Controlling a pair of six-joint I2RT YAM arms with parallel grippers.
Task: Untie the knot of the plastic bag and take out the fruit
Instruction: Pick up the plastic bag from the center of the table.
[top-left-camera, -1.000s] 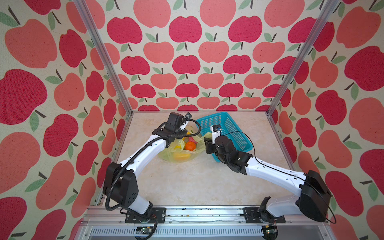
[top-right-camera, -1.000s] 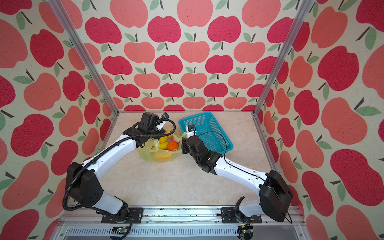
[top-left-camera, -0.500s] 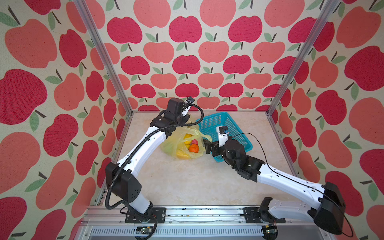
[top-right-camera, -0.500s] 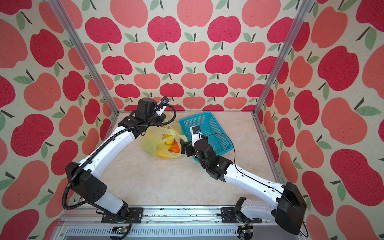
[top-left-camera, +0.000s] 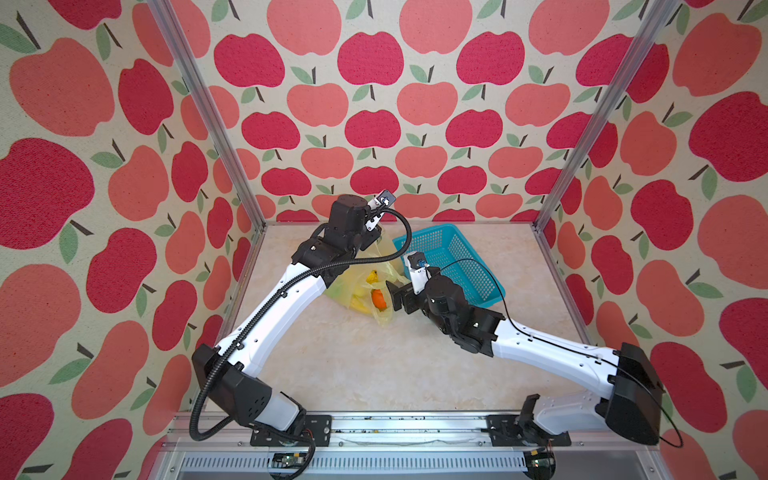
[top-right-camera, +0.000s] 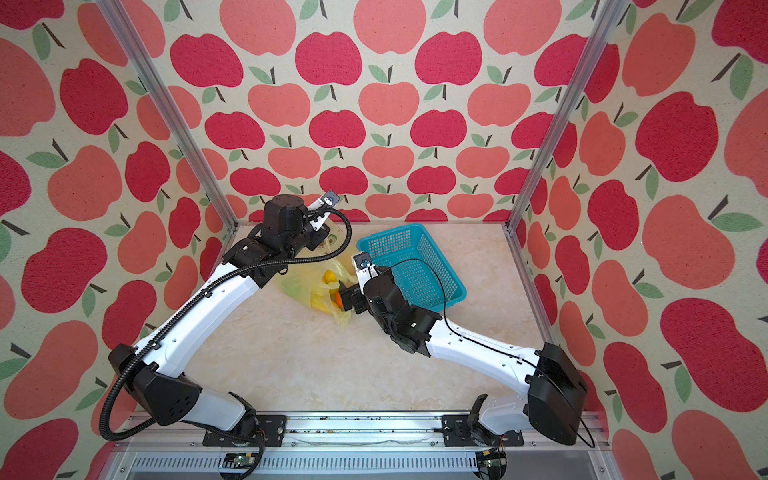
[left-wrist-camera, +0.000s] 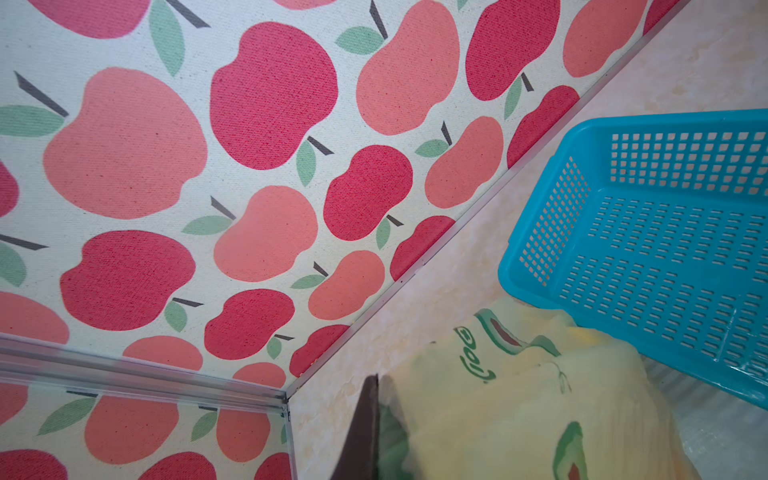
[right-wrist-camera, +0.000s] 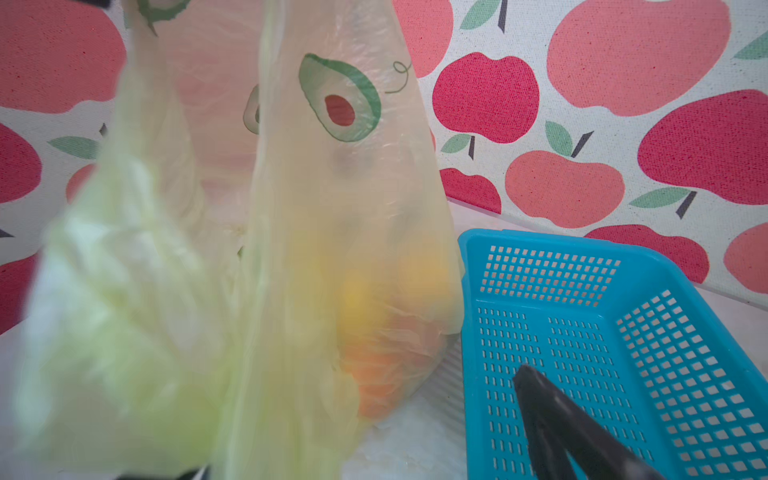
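The plastic bag (top-left-camera: 353, 286) (top-right-camera: 299, 286), pale yellow with avocado prints, hangs stretched from my left gripper (left-wrist-camera: 377, 415), which is shut on its upper film high above the table. Through the film the fruit shows: an orange one (top-left-camera: 377, 299) and a yellow one (top-left-camera: 371, 276) (top-right-camera: 328, 276). My right gripper (top-left-camera: 395, 297) (top-right-camera: 347, 297) stands open at the bag's lower right side. In the right wrist view the bag (right-wrist-camera: 311, 208) hangs between the spread jaws and one finger (right-wrist-camera: 561, 424) shows over the basket. The knot is hidden.
A turquoise perforated basket (top-left-camera: 453, 257) (top-right-camera: 415, 266) (left-wrist-camera: 623, 249) (right-wrist-camera: 582, 332) stands with nothing in it just right of the bag, touching it. The apple-print back wall is behind my left gripper, and the metal corner post (left-wrist-camera: 166, 382) is well off to its left.
My left gripper has risen almost straight up and pulled the bag up taut. My right gripper has opened off the bag and now sits beside its lower part.
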